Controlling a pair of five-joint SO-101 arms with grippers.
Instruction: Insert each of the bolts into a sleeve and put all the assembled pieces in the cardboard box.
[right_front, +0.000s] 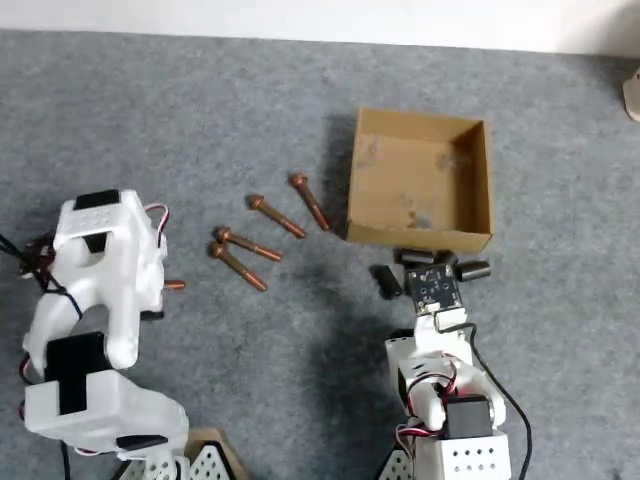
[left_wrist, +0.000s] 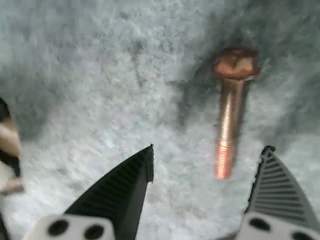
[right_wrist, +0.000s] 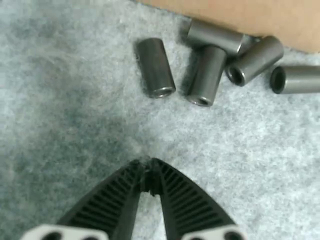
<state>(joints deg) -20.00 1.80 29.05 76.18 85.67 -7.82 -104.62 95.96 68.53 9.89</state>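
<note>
Five sleeves (right_wrist: 205, 75) outside the cardboard box (right_front: 420, 238); left fingers (left_wrist: 120, 185) apart over a bolt (left_wrist: 231, 115), right fingers (right_wrist: 125, 195) together.

appears a robotics lab or hobby bench: grey felt mat (right_front: 200, 110) as work surface, small white left arm (right_front: 100, 290) and right arm (right_front: 455, 440) with exposed wiring (right_front: 497, 381), plain white wall (right_front: 300, 15) behind.
</note>
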